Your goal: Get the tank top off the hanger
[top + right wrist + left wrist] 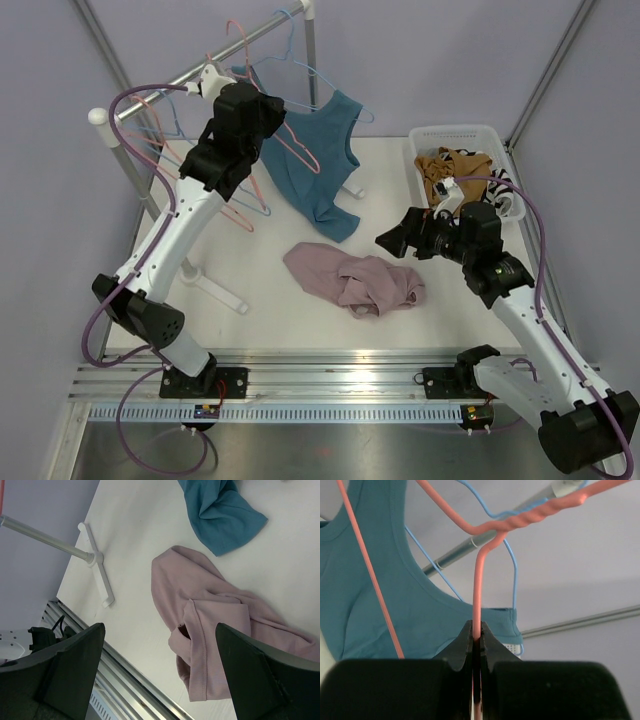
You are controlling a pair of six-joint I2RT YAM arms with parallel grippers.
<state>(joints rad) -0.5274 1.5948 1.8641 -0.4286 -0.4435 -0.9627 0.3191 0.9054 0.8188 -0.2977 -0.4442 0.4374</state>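
Note:
A teal tank top (318,165) hangs from the rack, its hem trailing on the table; it also shows in the left wrist view (370,610) and its hem in the right wrist view (225,510). My left gripper (280,108) is up by the rack, shut on the wire of a pink hanger (479,580), which runs up between the fingertips (476,635). A blue hanger (515,575) lies by the top's strap. The blue hanger bears the top. My right gripper (392,240) is open and empty, hovering over the table (160,625).
A crumpled pink garment (355,280) lies mid-table, under the right gripper (210,630). A white basket (455,135) of clothes stands at the back right. The rack bar (200,70) holds several pink and blue hangers; its foot (215,285) rests on the left.

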